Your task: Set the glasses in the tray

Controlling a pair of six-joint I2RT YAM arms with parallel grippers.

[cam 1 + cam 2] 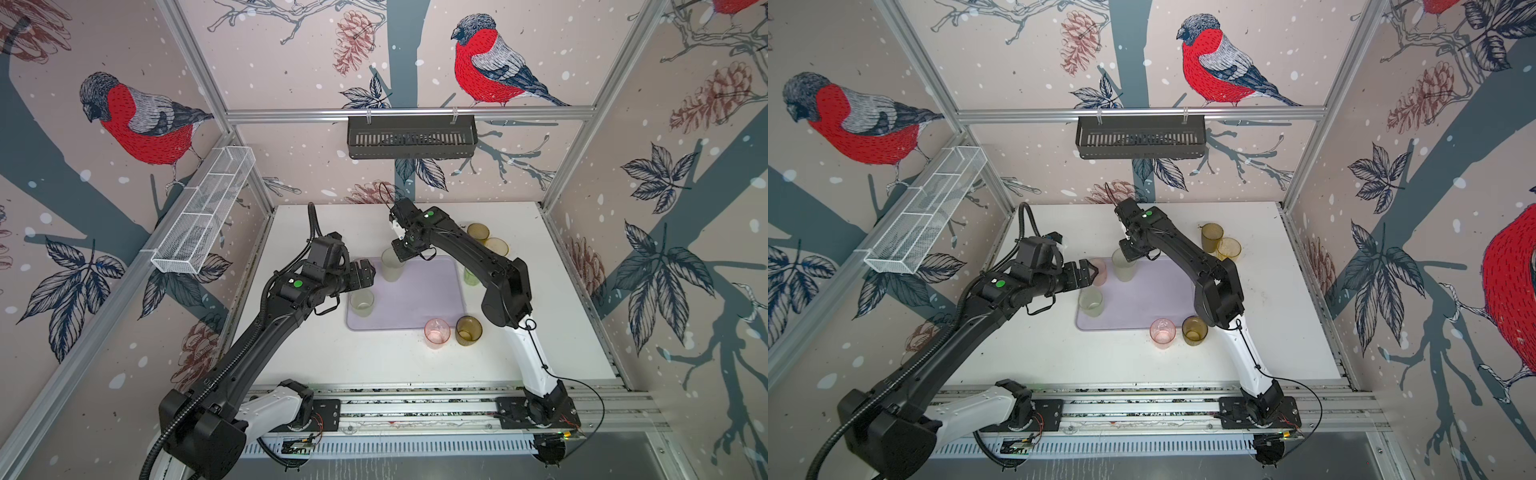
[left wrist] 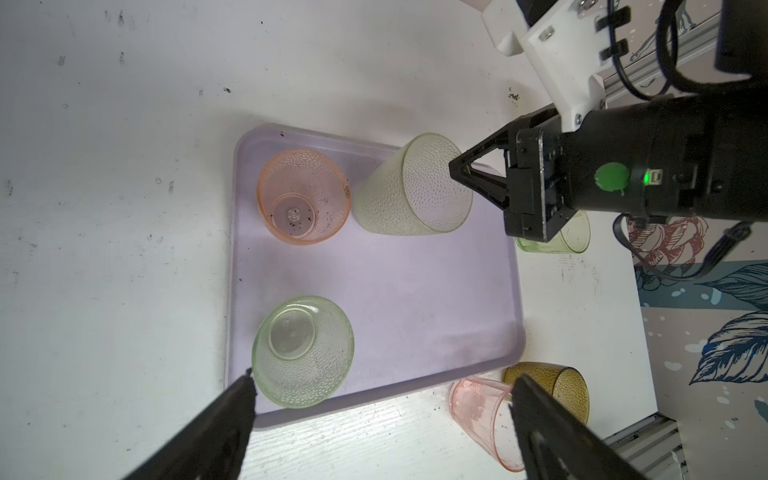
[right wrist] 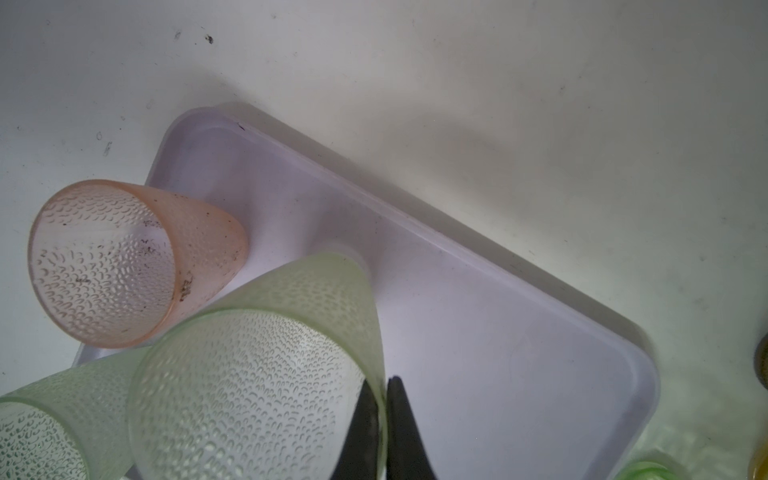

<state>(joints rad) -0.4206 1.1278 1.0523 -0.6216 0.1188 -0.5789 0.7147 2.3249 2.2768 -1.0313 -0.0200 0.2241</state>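
Bird-patterned wallpaper surrounds the white desk, and the lavender tray lies near its middle. Of the eight glasses, three are already at the tray. The pink glass stands at its far left corner and the green glass toward its near left corner. The frosted green glass is just beside the pink one.

The right gripper pinches the rim of this frosted glass, one finger inside and one outside. Its base seems to rest on the tray, so I judge that letting go is the step in hand. The left gripper hovers over the tray's left edge, fingers spread wide and holding nothing.

Five glasses are left on the desk. The second pink glass and the olive-brown glass are just beside the tray's near edge. The bright green glass is at its right edge, and the amber glasses are toward the desk's far right corner.
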